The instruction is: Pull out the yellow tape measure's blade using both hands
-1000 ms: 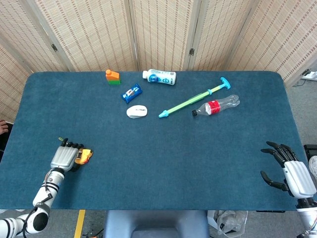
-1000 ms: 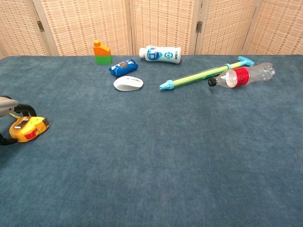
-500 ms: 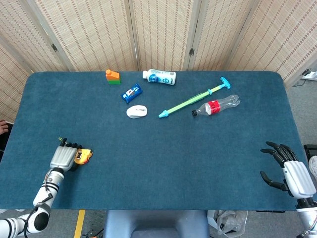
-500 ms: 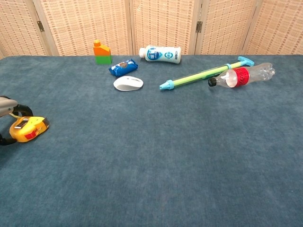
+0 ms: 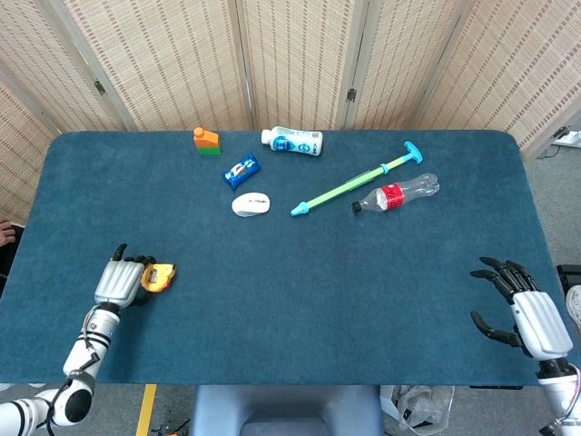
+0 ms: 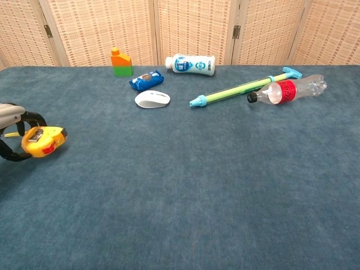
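Left hand (image 5: 118,281) curled around the yellow tape measure (image 5: 158,276), case poking out past the fingertips, apparently just off the table (image 5: 290,300). Right hand (image 5: 525,314) spread wide, holding nothing, well apart. Probably a hard, compact, smooth-sided case: firm wrap needed. Blade thin, springy; best pinched at the end hook, which cannot be made out.

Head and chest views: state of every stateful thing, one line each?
yellow tape measure: held by left hand, blade partly pulled out
left hand: gripping the tape measure
right hand: empty, fingers spread
plastic bottle: lying on its side
white bottle: lying on its side
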Robot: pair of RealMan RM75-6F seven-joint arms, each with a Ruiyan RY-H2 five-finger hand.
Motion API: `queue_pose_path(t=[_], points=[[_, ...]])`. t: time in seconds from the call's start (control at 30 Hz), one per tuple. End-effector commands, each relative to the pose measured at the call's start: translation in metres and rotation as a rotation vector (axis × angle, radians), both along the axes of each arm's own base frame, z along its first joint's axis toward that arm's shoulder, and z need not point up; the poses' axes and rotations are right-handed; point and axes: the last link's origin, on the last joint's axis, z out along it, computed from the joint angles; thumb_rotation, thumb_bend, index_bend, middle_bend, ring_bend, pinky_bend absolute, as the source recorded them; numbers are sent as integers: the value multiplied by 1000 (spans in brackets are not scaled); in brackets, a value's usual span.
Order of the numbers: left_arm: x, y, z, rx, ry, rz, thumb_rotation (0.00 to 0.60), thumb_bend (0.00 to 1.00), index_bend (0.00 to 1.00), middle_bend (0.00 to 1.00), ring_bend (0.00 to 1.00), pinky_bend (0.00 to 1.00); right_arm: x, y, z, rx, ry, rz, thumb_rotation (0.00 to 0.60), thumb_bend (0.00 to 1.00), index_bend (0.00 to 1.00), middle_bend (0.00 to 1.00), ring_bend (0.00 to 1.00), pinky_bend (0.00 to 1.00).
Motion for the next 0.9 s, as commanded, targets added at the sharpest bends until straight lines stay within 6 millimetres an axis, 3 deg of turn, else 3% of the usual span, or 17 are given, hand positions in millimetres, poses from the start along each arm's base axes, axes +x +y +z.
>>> queue_pose_path(t=[0.03, 0.37, 0.9], points=[[6, -1, 0, -9, -44, -1, 600, 340, 516, 490, 376, 82, 5, -7, 0, 15, -4, 23, 600, 360, 243, 162, 139, 88], [44, 0, 14, -11, -160, -49, 600, 342, 518, 501, 391, 91, 50, -43, -8, 83, -62, 177, 600, 361, 243, 162, 139, 88], [127, -10, 44, 7, -302, -183, 600, 342, 518, 506, 404, 90, 162, -115, -54, 310, -196, 332, 600, 360, 361, 162, 137, 88]])
